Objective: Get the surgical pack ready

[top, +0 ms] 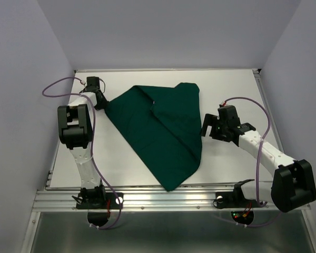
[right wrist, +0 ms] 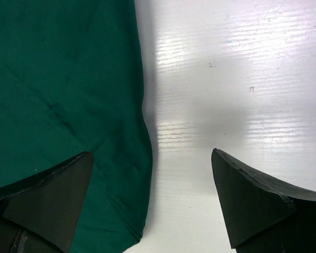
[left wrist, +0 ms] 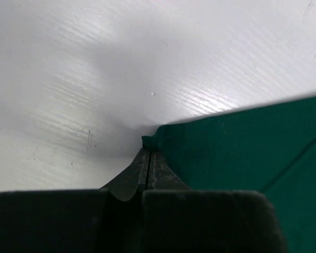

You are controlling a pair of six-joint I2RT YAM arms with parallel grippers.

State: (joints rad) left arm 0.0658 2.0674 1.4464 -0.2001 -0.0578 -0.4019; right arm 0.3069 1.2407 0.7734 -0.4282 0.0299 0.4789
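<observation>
Green drape (top: 163, 132) lies folded over itself in the middle of the white table (top: 231, 87), with its long point reaching the near edge. No tray or tools show, and I cannot tell whether anything lies under the folds. Left gripper (left wrist: 147, 158) has its fingers pressed together on the far-left corner (left wrist: 150, 141) of the drape, with only a small bit of cloth between the tips. Right gripper (right wrist: 151, 154) is wide apart above the right edge of the drape, one finger over cloth and the other over bare table, holding nothing. The main risk, in my judgement, is at the left corner: the bite is so small that a fast pull may let the cloth slip out. A pull by one arm alone may also drag the whole drape across the table instead of opening it, or push the near point off the edge. If the right gripper closes where it is, it may catch only one layer, or nothing.
</observation>
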